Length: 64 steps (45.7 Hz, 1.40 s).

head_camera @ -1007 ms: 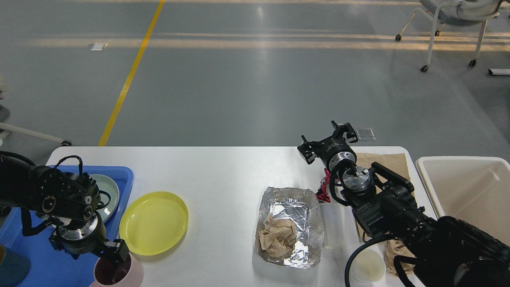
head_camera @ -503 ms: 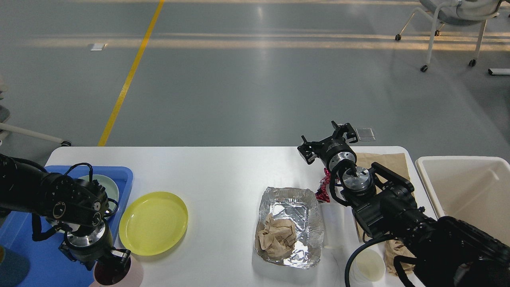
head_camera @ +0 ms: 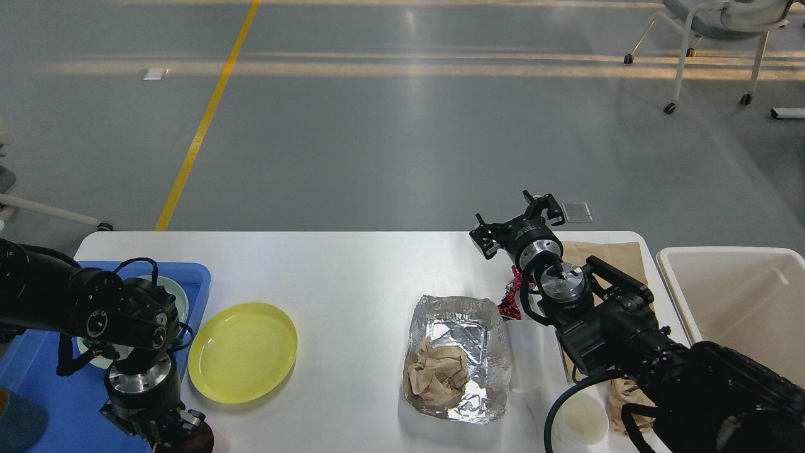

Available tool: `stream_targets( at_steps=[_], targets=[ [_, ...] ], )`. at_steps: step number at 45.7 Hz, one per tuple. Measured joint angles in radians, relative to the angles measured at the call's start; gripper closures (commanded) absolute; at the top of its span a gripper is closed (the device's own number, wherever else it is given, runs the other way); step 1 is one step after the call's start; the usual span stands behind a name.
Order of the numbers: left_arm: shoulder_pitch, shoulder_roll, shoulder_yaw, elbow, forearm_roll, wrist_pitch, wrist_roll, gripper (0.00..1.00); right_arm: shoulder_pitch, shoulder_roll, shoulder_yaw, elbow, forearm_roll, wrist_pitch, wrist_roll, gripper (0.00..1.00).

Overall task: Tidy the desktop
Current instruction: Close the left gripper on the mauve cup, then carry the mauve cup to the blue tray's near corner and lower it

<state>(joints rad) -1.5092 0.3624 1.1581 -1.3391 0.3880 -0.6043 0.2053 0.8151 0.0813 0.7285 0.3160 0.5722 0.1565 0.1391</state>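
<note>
A white tabletop (head_camera: 352,270) is being shown, a yellow plate (head_camera: 243,351), a blue tray (head_camera: 196,277), a silver foil pan (head_camera: 497,352) and crumpled brown paper (head_camera: 437,374).

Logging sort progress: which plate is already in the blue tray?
The pale green plate, mostly hidden behind the left arm. The yellow plate lies on the desktop.

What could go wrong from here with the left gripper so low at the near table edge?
The left gripper works at the frame's bottom edge over a pink cup that is barely in view, so a slip or tip near the desktop edge could go unseen. Its wrist is close to the yellow plate and could nudge it. The right arm's cable hangs by the white cup and might snag it.
</note>
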Motion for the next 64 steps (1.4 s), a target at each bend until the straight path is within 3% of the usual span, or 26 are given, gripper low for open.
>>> stream_targets(
  at_steps=[20,27,36,43,48,64],
  targets=[
    [-0.042,0.011,0.000,-0.012,0.000,-0.026,-0.009,1.00,0.000,0.000,-0.001,0.000,0.000,0.000,0.000,0.00],
    [-0.105,0.016,-0.002,-0.016,-0.004,-0.111,-0.017,1.00,0.000,0.000,0.000,0.000,0.000,0.000,-0.001,0.00],
    [-0.219,0.032,-0.012,-0.017,-0.015,-0.281,-0.022,1.00,0.000,0.000,0.000,0.000,0.000,0.000,-0.001,0.00],
    [-0.317,0.053,-0.004,-0.034,-0.020,-0.349,-0.070,1.00,0.000,0.000,0.000,0.000,0.000,0.000,-0.001,0.00],
    [-0.406,0.076,0.024,-0.095,-0.021,-0.355,-0.094,1.00,0.000,0.000,0.000,0.000,0.000,0.000,0.000,0.00],
    [-0.698,0.126,0.127,-0.352,-0.021,-0.356,-0.098,1.00,0.000,0.000,0.000,0.000,0.000,0.000,0.000,0.00]
  ],
)
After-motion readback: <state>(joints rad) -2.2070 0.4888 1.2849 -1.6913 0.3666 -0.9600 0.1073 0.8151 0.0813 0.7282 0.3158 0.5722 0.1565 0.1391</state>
